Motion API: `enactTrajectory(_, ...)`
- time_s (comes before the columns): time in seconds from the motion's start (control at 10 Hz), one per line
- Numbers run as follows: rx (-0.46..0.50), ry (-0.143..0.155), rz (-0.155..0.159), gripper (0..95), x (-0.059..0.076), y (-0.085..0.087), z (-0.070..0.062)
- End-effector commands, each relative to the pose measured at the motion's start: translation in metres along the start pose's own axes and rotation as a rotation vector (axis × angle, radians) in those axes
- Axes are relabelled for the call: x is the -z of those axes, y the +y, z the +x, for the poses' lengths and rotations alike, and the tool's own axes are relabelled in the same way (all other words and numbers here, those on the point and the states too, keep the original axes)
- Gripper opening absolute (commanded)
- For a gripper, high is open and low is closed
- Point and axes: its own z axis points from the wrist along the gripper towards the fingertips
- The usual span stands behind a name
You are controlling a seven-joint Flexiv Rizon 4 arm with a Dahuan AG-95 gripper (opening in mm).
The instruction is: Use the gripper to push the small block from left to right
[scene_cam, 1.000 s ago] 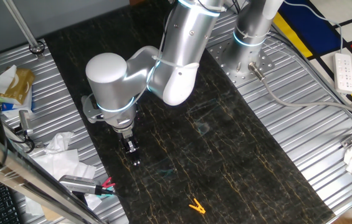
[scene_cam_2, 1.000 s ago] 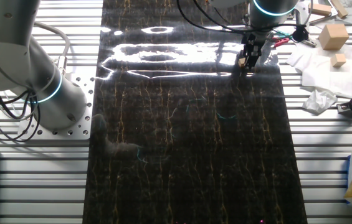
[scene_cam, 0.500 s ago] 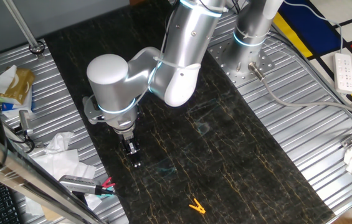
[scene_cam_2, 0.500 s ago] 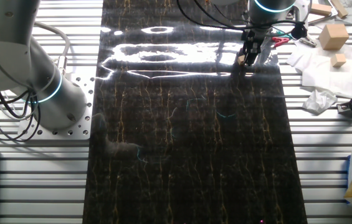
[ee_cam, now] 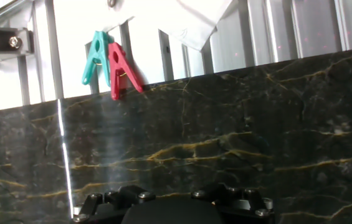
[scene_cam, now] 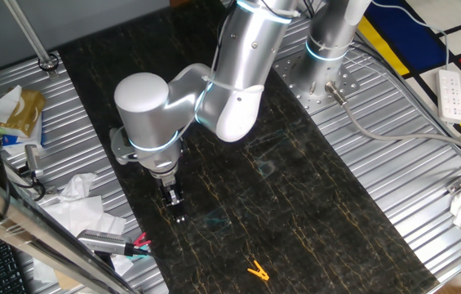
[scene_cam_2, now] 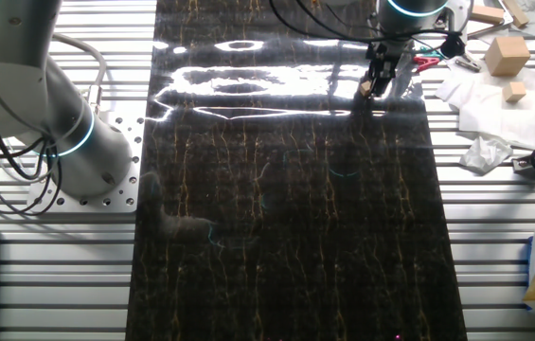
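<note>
Gripper (scene_cam: 178, 209) sits low on the dark marble slab (scene_cam: 320, 220), close to the slab edge that borders the teal clip (ee_cam: 95, 59) and red clip (ee_cam: 121, 70). Over the last second the tip has crept a short way along that edge, toward the yellow clip (scene_cam: 256, 270) end of the slab. The arm posture is otherwise unchanged.

Small block (scene_cam_2: 365, 91) shows only in the other fixed view, as a tan speck right against the black tip, and it looks touching. It appears to have shifted with the tip, so my read is the push is under way but barely started. Most of the slab's width is still ahead.

Fingers read as one narrow black tip with no visible gap. It's too small to say closed for certain, and the hand view shows only the gripper body, with neither fingertips nor block.

Risk: the block is about as wide as the tip, so it could slip off sideways if contact goes off-centre. The next move needs a steady, straight sweep at constant height.
</note>
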Motion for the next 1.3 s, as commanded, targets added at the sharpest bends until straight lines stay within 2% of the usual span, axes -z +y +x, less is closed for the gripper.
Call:
enactTrajectory(0.1,-0.003,-0.001,-0.002,76.0,-0.001,0.002,0.000)
enactTrajectory(1.1,-0.043,-0.005,-0.003,76.0,-0.012,0.034,0.004)
enactTrajectory(1.3,-0.036,-0.004,0.009,76.0,-0.013,0.036,0.005)
